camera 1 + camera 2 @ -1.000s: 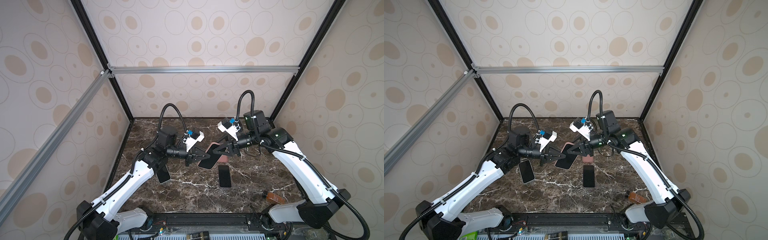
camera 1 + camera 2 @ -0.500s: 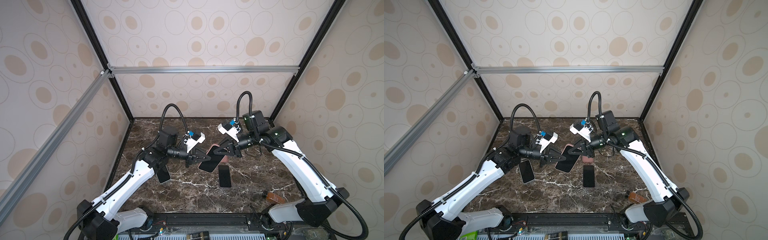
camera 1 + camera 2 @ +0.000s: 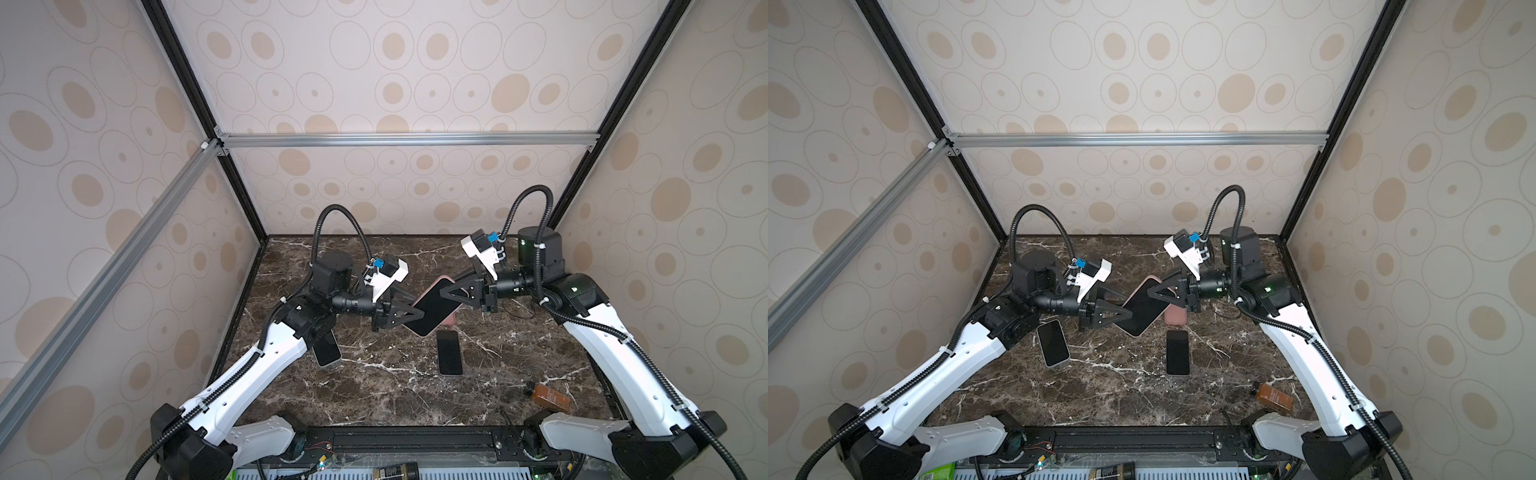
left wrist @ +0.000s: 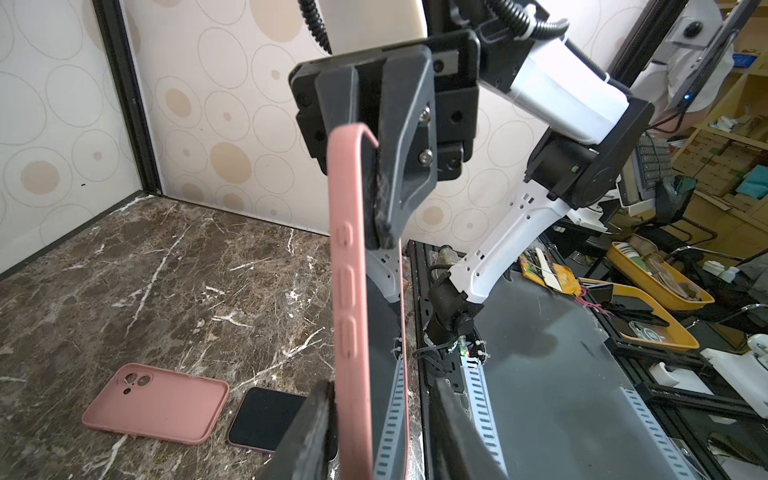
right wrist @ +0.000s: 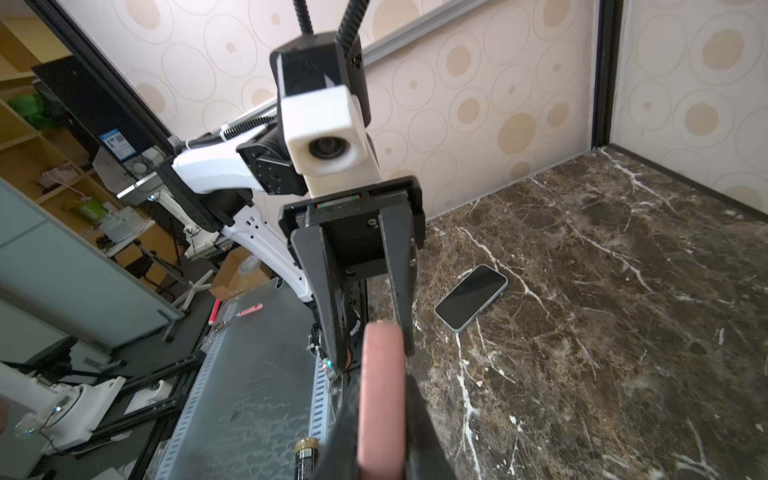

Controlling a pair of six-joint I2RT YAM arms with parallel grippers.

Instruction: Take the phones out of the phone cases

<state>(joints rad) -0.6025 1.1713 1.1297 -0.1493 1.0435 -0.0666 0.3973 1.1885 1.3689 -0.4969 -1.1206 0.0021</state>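
Observation:
The phone (image 3: 436, 309) (image 3: 1142, 309), dark screen up, sits in its pink phone case (image 4: 351, 291) (image 5: 382, 395) and hangs tilted above the table between both arms. My right gripper (image 3: 448, 293) (image 3: 1153, 291) (image 5: 382, 415) is shut on its far end, one finger on the screen and one on the case's back. My left gripper (image 3: 411, 309) (image 3: 1125, 311) (image 4: 384, 424) straddles the near end with its jaws apart: one finger lies by the case's back, the other stands clear of the screen.
On the marble table (image 3: 374, 395) lie an empty pink case (image 4: 156, 401) (image 3: 1175, 316), a bare black phone (image 3: 449, 353) (image 3: 1177, 353), another phone (image 3: 1052, 343) (image 5: 471, 297) by the left arm, and a brown bottle (image 3: 550, 397) at front right.
The right gripper closed on the phone's far end, then the left gripper's jaws spread off the near end. The cased phone stayed in the air, shifted slightly.

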